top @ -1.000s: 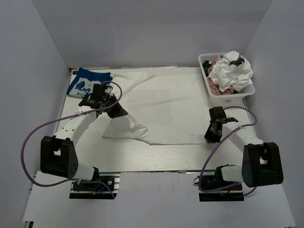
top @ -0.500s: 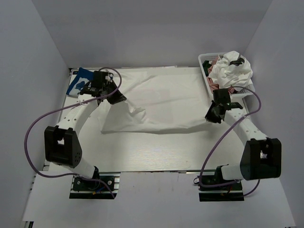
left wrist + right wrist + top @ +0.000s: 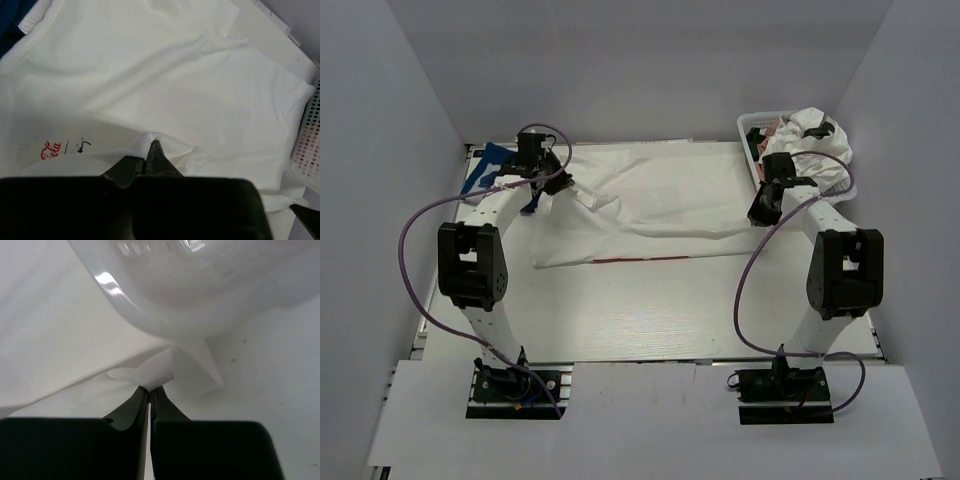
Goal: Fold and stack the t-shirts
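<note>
A large white t-shirt (image 3: 650, 200) lies spread across the far half of the table, its near edge folded back toward the rear; a red logo (image 3: 50, 148) shows on the folded part. My left gripper (image 3: 563, 186) is shut on the hem (image 3: 150, 139) at the left. My right gripper (image 3: 758, 213) is shut on the hem (image 3: 160, 372) at the right, close to the basket. A blue t-shirt (image 3: 483, 170) with a white graphic lies at the far left corner, behind the left arm. More t-shirts, white (image 3: 810, 140) and pink, fill the basket.
The white mesh basket (image 3: 848, 190) stands at the far right corner; its rim (image 3: 150, 315) hangs just above my right gripper. White walls close in on the left, rear and right. Purple cables loop off both arms.
Both grippers have carried the shirt's near edge away from the front toward the back, folding it over. The arms now stretch far out, the right one up against the basket.
</note>
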`<state>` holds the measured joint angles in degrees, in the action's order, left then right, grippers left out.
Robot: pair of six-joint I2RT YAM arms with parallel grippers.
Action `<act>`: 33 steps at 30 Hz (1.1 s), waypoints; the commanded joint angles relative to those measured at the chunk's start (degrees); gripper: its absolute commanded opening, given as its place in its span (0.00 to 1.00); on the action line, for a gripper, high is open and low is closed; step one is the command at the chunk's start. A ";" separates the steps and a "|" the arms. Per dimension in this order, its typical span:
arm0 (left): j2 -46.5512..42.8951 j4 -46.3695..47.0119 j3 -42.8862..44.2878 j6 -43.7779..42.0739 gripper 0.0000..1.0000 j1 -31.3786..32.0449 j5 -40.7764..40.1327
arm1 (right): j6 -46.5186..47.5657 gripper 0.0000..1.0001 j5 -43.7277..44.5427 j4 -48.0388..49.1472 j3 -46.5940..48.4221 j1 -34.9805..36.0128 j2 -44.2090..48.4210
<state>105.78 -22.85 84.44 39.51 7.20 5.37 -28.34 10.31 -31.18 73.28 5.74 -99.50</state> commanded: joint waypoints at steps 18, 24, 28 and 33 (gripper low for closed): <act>-2.76 4.56 -5.03 -6.03 0.99 0.01 4.29 | 3.90 0.90 -9.78 8.93 -5.15 4.72 3.53; -4.72 9.93 -16.59 -4.97 0.99 0.01 2.73 | 5.22 0.90 -14.17 12.36 -2.44 6.39 -6.11; -2.25 8.53 -18.08 -4.97 0.99 0.01 3.60 | 6.46 0.90 -14.88 11.93 0.29 6.65 -11.67; -0.48 8.17 -23.88 -2.94 0.98 0.01 4.83 | 4.17 0.90 -13.21 13.07 -8.22 6.57 -9.76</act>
<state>104.62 -13.63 63.35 35.40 7.18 9.08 -23.46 -3.11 -16.43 70.59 12.14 -108.73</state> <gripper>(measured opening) 0.987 0.902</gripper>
